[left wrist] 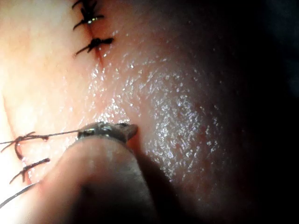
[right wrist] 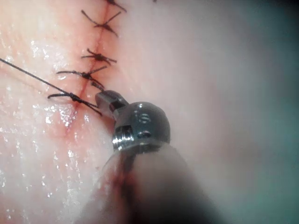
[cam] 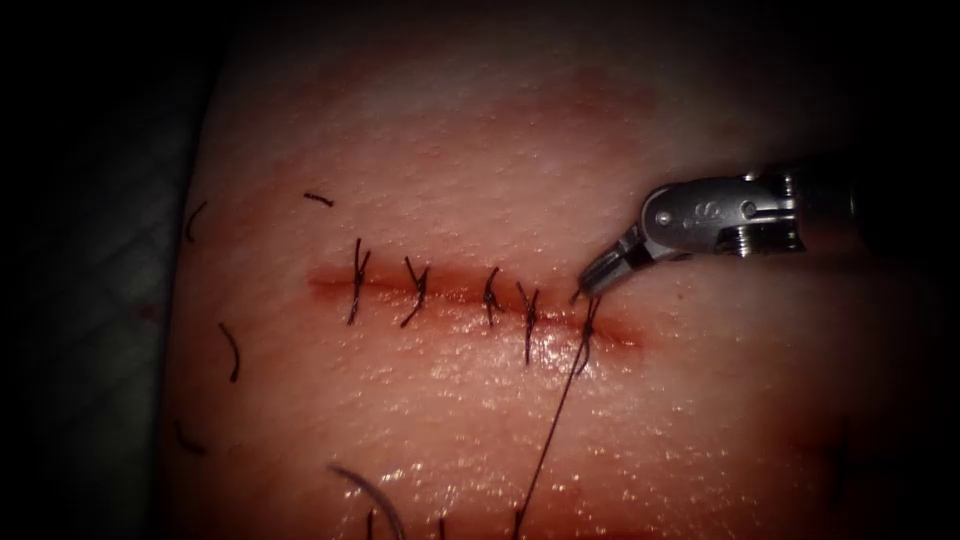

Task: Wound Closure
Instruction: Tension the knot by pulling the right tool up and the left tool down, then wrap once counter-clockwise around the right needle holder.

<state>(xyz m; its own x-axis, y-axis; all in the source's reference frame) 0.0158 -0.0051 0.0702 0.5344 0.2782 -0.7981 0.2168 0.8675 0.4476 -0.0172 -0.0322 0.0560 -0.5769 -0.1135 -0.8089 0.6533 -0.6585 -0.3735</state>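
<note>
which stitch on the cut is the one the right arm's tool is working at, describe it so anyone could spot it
Start at the tissue and find the red cut running across it. Follow its row of dark stitches to the right end, where the right tool holds a short thread end at the last stitch. Unlike its neighbours, a long thread trails from it.

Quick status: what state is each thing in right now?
cut: crossed by five stitches.
rightmost stitch: thread trailing from it.
thread: straight, running to the left end effector.
left end effector: shut on thread.
right end effector: tip at rightmost stitch; grasp unclear.
</note>
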